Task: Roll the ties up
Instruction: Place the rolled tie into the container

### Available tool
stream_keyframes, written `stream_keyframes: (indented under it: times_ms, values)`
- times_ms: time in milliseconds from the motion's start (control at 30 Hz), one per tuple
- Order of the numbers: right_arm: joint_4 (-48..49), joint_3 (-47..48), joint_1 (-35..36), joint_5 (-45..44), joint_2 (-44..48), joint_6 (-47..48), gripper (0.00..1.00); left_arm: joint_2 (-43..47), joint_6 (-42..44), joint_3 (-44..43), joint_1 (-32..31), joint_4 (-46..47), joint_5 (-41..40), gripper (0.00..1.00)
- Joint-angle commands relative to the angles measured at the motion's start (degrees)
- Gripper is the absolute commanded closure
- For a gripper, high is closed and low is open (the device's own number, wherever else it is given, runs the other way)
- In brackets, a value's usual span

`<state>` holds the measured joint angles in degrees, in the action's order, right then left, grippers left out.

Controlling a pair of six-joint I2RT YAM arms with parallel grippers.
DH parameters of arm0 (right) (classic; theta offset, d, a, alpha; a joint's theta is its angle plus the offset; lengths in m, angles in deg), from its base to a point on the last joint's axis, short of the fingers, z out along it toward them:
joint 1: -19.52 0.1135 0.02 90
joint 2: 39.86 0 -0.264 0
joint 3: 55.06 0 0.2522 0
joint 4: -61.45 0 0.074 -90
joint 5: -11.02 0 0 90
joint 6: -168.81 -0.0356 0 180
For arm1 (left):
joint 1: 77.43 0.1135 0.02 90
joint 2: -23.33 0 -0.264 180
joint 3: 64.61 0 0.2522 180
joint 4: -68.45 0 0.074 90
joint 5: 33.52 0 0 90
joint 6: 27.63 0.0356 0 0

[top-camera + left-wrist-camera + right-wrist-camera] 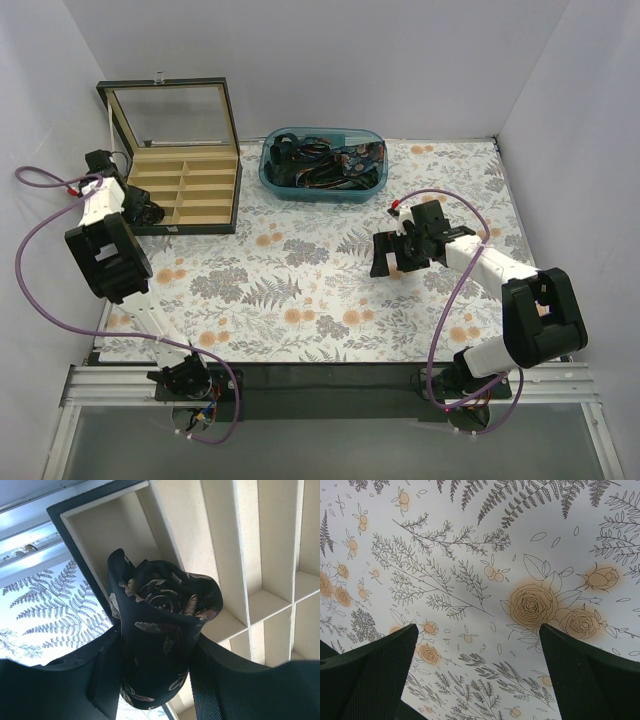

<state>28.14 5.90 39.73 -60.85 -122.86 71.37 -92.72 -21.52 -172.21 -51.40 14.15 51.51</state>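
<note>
Floral worktop (300, 290), white walls. At back-left stands the open box (236, 190). The left jaws grip a rolled tie (160, 625) above a corner compartment. Released off-centre, the roll may catch the rim or unwind. The bin (268, 178) at back-centre holds more ties (325, 162). The right jaws gape empty, well clear.

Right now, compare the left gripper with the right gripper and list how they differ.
The left gripper is closed on a rolled tie; the right gripper holds nothing. The left gripper's fingers stand partly closed around the fabric; the right gripper's fingers are spread wide. The left gripper hangs by the compartment box; the right gripper hangs over the flowered tablecloth. Both have black fingers.
</note>
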Motion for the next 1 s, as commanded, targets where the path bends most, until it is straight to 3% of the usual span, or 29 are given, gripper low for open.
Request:
stream_keyframes:
  times_ms: [0, 500, 967]
  values:
    - [0.7, -0.1, -0.3, 0.3, -0.2, 0.6, 0.04, -0.5, -1.6, -2.7, 0.5, 0.1, -0.1, 1.00]
    - [1.0, -0.4, -0.6, 0.4, -0.1, 0.8, 0.04, 0.6, -8.9, -2.8, 0.4, 3.2, -2.3, 0.99]
    - [1.1, -0.4, -1.0, 1.1, -0.8, 0.8, 0.04, 2.5, -11.6, 4.2, 0.3, 7.5, -2.0, 0.97]
